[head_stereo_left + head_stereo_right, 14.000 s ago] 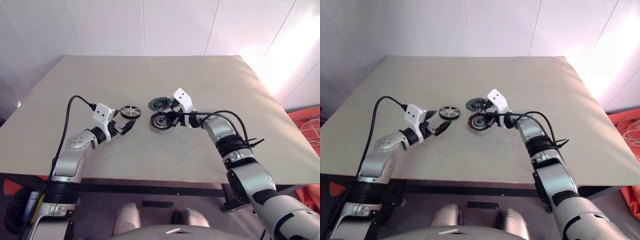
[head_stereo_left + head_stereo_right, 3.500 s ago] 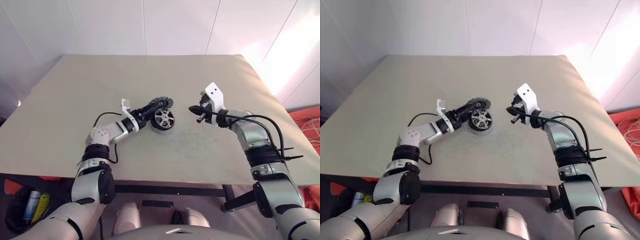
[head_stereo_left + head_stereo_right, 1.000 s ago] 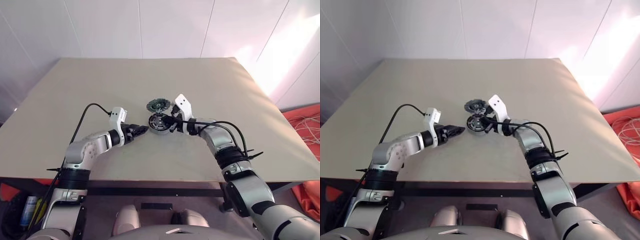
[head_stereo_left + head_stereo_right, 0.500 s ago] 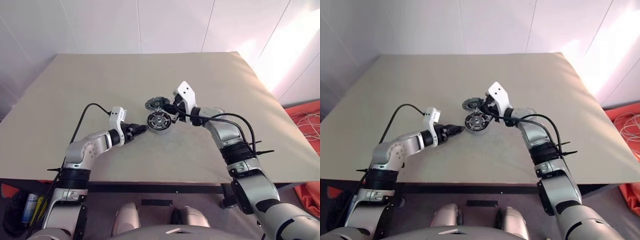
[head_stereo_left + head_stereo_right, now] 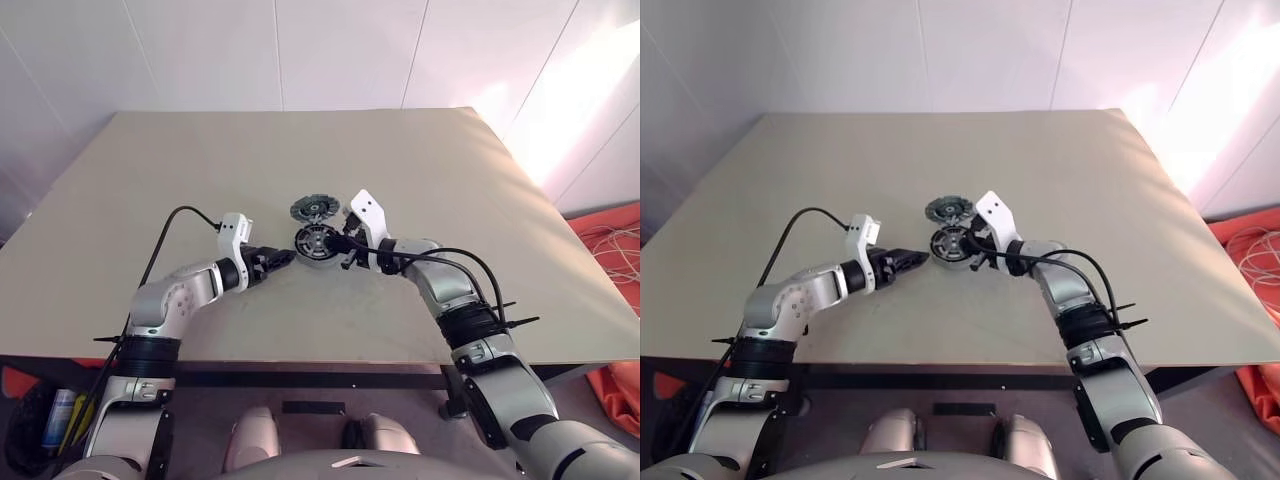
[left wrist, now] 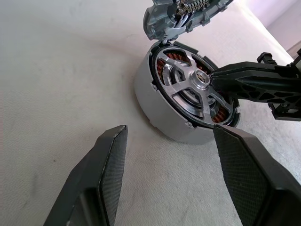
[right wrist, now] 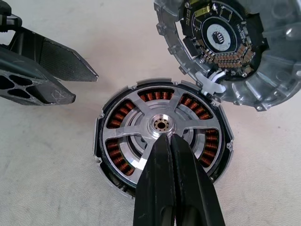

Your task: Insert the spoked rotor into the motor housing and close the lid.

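The motor housing (image 5: pixel 316 240) stands mid-table, and the spoked rotor (image 7: pixel 175 106) sits inside it, silver spokes over copper windings. My right gripper (image 7: pixel 165 137) is shut, holding nothing, its tips just above the rotor's hub. The lid (image 7: pixel 225 42) lies open, inside up, beside the housing's far side, joined to it by a white piece. My left gripper (image 6: pixel 170 129) is open just short of the housing's grey wall (image 6: pixel 155 110), on the side opposite the right gripper, and touches nothing.
The beige table (image 5: pixel 450 200) stretches wide around the parts. An orange object (image 5: pixel 615 375) lies on the floor past the table's right edge. A black cable (image 5: pixel 165 240) loops from my left wrist.
My right gripper, raised over the lid half a second ago, has come back down onto the rotor's hub. The left gripper has held still. The camera has shifted slightly.
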Available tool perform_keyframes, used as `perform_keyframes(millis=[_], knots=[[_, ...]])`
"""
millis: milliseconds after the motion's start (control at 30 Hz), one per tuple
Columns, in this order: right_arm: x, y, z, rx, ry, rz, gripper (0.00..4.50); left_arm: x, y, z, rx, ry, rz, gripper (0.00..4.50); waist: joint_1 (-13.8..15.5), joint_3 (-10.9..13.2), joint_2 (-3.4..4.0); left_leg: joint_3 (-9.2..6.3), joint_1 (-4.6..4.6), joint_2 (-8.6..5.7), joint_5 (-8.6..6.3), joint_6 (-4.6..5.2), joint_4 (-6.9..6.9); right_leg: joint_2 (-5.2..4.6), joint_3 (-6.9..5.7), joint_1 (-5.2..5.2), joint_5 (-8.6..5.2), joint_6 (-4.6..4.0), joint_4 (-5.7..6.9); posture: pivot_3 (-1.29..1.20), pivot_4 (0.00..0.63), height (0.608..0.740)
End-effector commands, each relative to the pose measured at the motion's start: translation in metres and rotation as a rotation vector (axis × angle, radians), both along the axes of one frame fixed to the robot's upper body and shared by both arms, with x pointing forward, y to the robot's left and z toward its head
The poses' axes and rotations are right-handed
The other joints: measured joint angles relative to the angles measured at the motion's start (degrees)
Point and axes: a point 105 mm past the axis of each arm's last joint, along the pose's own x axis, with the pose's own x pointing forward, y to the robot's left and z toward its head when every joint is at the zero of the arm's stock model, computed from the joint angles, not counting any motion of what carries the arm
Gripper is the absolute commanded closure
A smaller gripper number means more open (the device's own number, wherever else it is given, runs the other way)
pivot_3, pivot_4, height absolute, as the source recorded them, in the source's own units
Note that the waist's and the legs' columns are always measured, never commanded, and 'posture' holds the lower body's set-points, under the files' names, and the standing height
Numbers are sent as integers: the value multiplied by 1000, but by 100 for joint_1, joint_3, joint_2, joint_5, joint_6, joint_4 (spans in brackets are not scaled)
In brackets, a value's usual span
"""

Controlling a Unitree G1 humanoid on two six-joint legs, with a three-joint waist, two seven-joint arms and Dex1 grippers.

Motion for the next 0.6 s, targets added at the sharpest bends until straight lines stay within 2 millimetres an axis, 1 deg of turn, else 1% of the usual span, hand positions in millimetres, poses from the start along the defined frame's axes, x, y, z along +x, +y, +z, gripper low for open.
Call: perform_keyframes(millis=[33, 167, 200, 300, 333, 367, 467, 500, 533, 600], knots=[[7, 0, 33, 45, -105, 18, 4500, 5, 2, 14, -5, -58, 4, 1418, 0, 0, 0, 0, 3, 0, 0, 0, 0, 0, 0, 2, 0, 0, 0, 0, 0, 740], [9, 1, 70, 101, -230, 48, 4500, 5, 1, 14, -8, -57, 1, 1418, 2, 0, 0, 0, 0, 0, 1, 0, -1, 0, 0, 1, 7, -12, 0, 0, 0, 740], [8, 0, 75, 90, -248, 69, 4500, 5, 1, 14, -8, -57, 1, 1418, 0, 0, 0, 0, 0, 0, 1, 1, -1, 0, 0, 0, 7, -12, 0, 0, 0, 740], [-20, -6, 71, -55, -229, 324, 4500, 5, 2, 14, 6, -65, -6, 1418, 31, 0, 0, 0, 1, -1, -1, 4, -1, 0, 0, 3, 6, -11, -2, 0, 0, 740], [-23, -11, 69, -108, -232, 368, 4500, 6, 2, 14, 14, -69, -9, 1418, 56, 0, -1, -1, 2, -2, -3, 8, 0, 0, 0, 9, 1, -2, -5, 0, 0, 740], [-22, -15, 70, -153, -244, 386, 4500, 6, 3, 15, 24, -76, -11, 1418, 61, 0, -2, -1, 5, -2, -6, 13, 0, 0, 0, 14, -10, 18, -7, 0, 0, 740], [-13, -29, 74, -307, -269, 466, 3857, 11, 4, 21, 81, -129, -18, 1388, 33, 1, -1, 1, 6, -2, -5, 19, 3, 0, 0, 11, -14, 26, -5, 0, 0, 740], [-7, -31, 76, -357, -297, 477, 3566, 13, 4, 22, 128, -161, -21, 1388, 20, 1, -1, 0, 3, 0, -2, 21, 4, 1, 0, 9, -14, 25, -4, 0, 0, 740], [0, -32, 79, -398, -330, 477, 3181, 15, 4, 23, 170, -190, -29, 1388, 5, 1, -1, 1, 5, 0, -1, 19, 4, 1, 0, 9, -14, 25, -1, 0, 0, 740], [6, -30, 82, -467, -360, 526, 2568, 16, -2, 27, 238, -254, -67, 1388, -7, 1, -1, 0, 5, 2, 2, 12, 4, 3, -2, 7, -14, 25, 3, 0, 0, 740]])
